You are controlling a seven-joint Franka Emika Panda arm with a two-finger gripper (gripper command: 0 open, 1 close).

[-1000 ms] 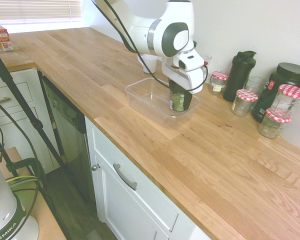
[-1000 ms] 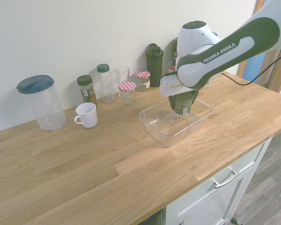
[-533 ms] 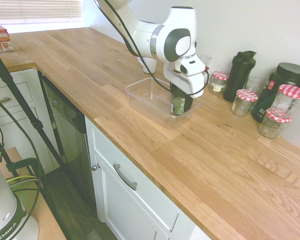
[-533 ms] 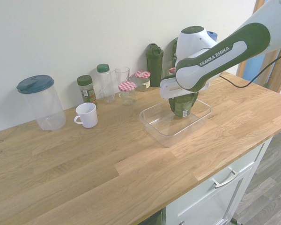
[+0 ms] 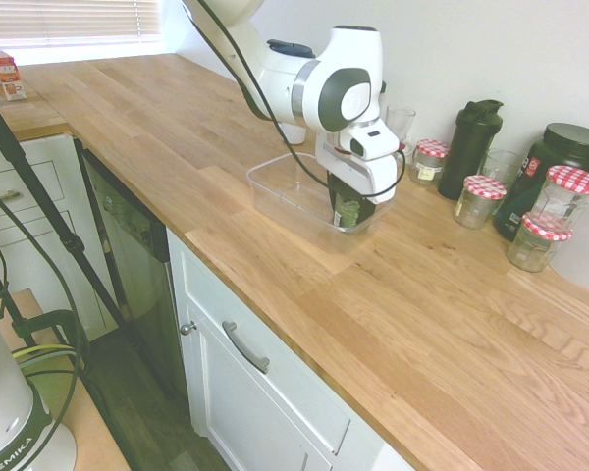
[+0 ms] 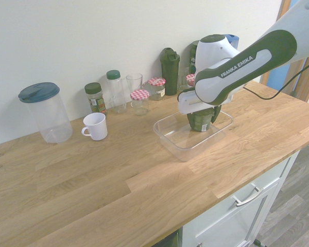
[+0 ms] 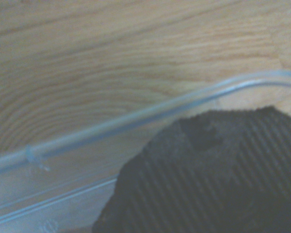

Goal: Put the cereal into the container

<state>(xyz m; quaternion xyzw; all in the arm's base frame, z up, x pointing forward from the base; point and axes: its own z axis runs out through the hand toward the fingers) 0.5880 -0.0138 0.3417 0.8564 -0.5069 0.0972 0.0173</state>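
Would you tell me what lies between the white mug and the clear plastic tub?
In the second exterior view, only bare wooden counter shows between the mug and the tub.

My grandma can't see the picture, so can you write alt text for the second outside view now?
A robot gripper holds a green cup inside a clear tub on a wooden counter, with jars and bottles along the wall.

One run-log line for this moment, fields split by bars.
cereal: inside container | container: on counter | gripper: at cereal
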